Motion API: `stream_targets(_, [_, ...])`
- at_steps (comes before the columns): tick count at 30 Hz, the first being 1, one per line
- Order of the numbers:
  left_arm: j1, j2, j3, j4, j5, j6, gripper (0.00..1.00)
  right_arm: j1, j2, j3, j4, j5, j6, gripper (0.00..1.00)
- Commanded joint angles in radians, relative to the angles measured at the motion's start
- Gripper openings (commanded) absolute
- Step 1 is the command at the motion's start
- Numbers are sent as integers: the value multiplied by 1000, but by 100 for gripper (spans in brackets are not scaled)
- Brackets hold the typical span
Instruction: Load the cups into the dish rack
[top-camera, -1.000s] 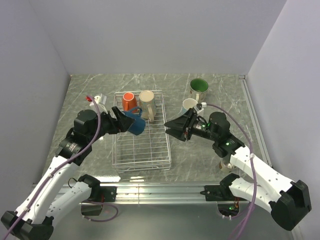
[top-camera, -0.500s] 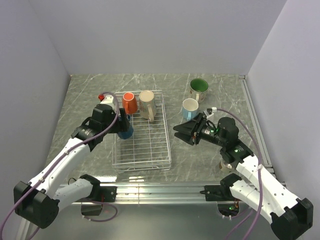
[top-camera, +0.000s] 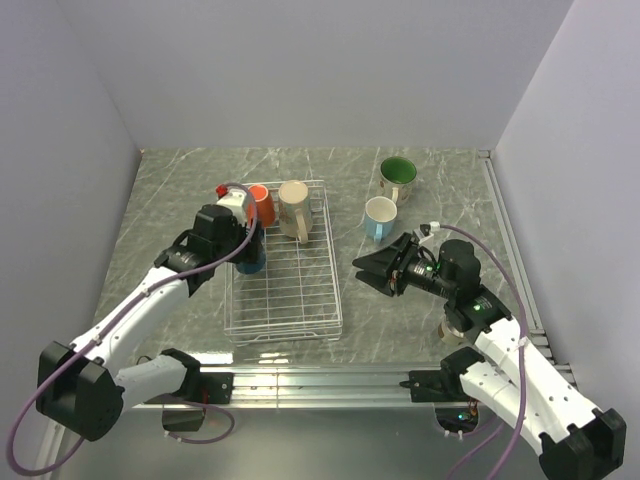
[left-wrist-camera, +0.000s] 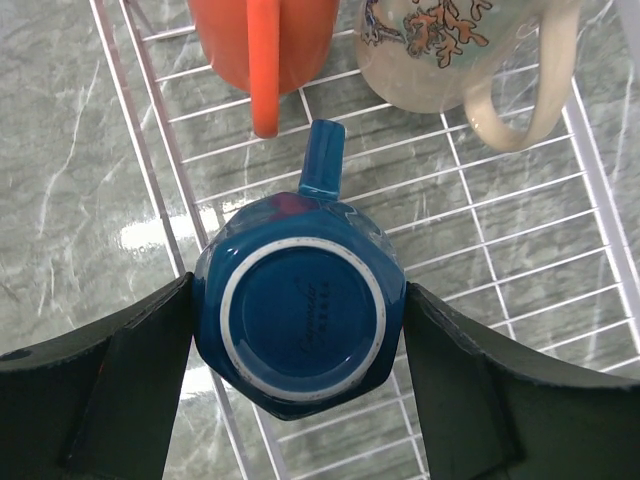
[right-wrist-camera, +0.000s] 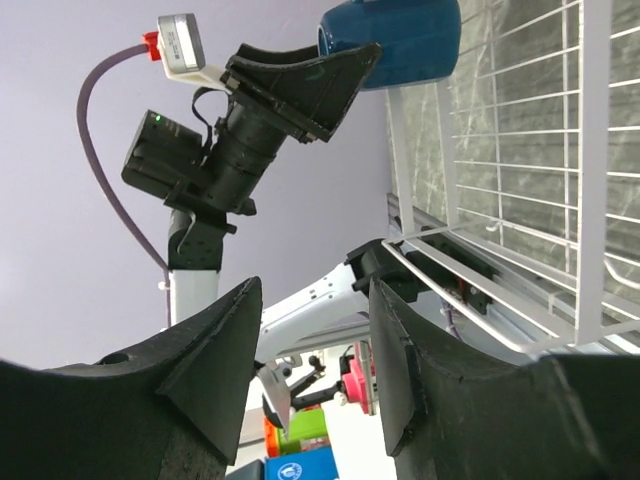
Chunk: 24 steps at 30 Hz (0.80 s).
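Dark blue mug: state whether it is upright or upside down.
Upside down. In the left wrist view the dark blue mug presents its base and foot ring to the camera, handle pointing toward the orange mug.

orange mug (left-wrist-camera: 262, 40) cropped above, blue mug (left-wrist-camera: 300, 310) opening likely underneath

Dish rack (top-camera: 290, 292) on the surface, left of centre, long axis near-to-far. Far end of the rack: short mug (top-camera: 259, 204) left, tall mug (top-camera: 294, 208) right, side by side. Just in front of the short mug, at the rack's left rim: upturned mug (left-wrist-camera: 300, 320), base up, between the left fingers (left-wrist-camera: 130, 370). Right of the rack, toward the far-right corner: nearer mug (top-camera: 380, 215), farther mug (top-camera: 397, 175) behind it.
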<state>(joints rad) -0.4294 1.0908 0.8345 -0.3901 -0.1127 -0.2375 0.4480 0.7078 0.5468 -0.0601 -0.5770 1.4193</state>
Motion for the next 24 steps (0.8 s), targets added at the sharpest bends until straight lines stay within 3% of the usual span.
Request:
stream_targets(1, [-5,-12,-6,163,5,49,1,-15,-5,5,-20,-12,-37,54])
stream_targets(7, [-5,-9,-43,221,33,63,1,-29,30,56,-53,-12,-85,53])
stream_targets(16, [-11,83,-9,209,16,76,22,-61,30,50,-86,-24,-121,52])
stream_targets(19, [-11,83,-6,194,-4,56,50,-98,44,79,-139,-37,-172,52])
stream_targets(20, [-9,78,-11,191,-4,53,74,-126,51,93,-158,-41,-215,53])
stream_targets(21, [-11,74,-12,191,-2,49,83,-141,70,126,-181,-50,-241,53])
stream_targets(22, [-11,67,-14,186,-1,46,99,-161,81,146,-231,-53,-269,54])
stream_targets(24, [-11,57,-12,177,-12,34,99,-212,117,207,-280,-57,-354,56])
